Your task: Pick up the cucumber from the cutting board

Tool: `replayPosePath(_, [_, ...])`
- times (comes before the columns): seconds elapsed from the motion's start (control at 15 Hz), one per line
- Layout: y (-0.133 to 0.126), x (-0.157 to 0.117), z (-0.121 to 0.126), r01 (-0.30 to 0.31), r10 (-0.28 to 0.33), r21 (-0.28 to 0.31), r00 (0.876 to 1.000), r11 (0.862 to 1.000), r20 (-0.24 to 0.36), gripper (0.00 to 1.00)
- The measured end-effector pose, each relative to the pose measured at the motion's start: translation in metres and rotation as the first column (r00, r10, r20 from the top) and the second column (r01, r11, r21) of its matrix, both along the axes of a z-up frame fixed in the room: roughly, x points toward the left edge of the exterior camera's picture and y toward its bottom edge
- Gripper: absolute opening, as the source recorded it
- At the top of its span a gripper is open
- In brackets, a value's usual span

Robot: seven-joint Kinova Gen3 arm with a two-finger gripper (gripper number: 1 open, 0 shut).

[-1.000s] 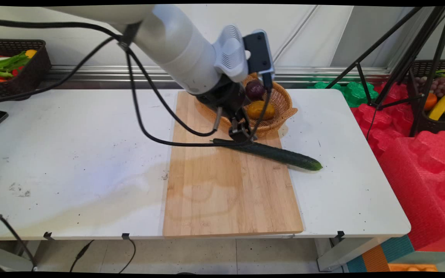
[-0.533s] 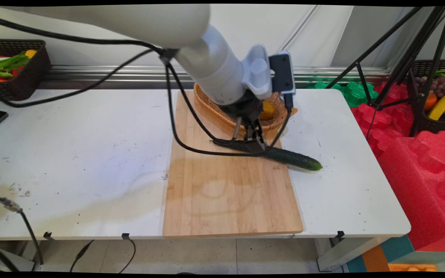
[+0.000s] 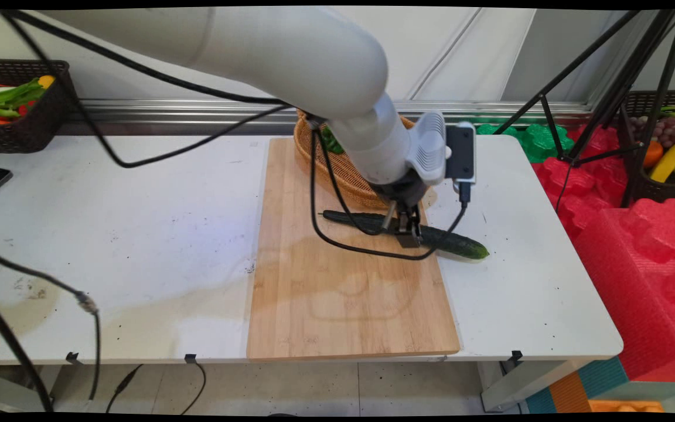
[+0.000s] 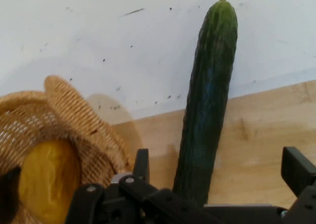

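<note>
White worktop [image 3: 138, 234], wooden cutting board [image 3: 337, 305] on it, wicker basket [image 3: 349, 173] at board's far end. Cucumber [image 3: 449, 241] lies across board's right edge onto worktop. Gripper open, fingers above cucumber.

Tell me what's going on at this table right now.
A white robot arm has its gripper down over a cucumber that lies across the far right corner of a wooden cutting board, one end reaching onto the white table. The open fingers are above the cucumber, not yet closed on it. Just behind it stands a wicker basket with a yellow fruit inside.
</note>
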State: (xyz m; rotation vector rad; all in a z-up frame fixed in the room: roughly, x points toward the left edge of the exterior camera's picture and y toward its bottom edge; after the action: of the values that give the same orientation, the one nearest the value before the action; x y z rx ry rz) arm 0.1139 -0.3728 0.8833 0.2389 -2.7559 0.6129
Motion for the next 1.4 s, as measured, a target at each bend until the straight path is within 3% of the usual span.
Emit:
replayPosePath(0.67, [-0.030, -0.030, -0.048, 0.060, -0.061, 0.028, 0.997, 0.998, 0.037, 1.00])
replayPosePath(1.4, [-0.051, -0.039, -0.085, 0.059, -0.062, 0.063, 0.996, 0.996, 0.058, 1.00])
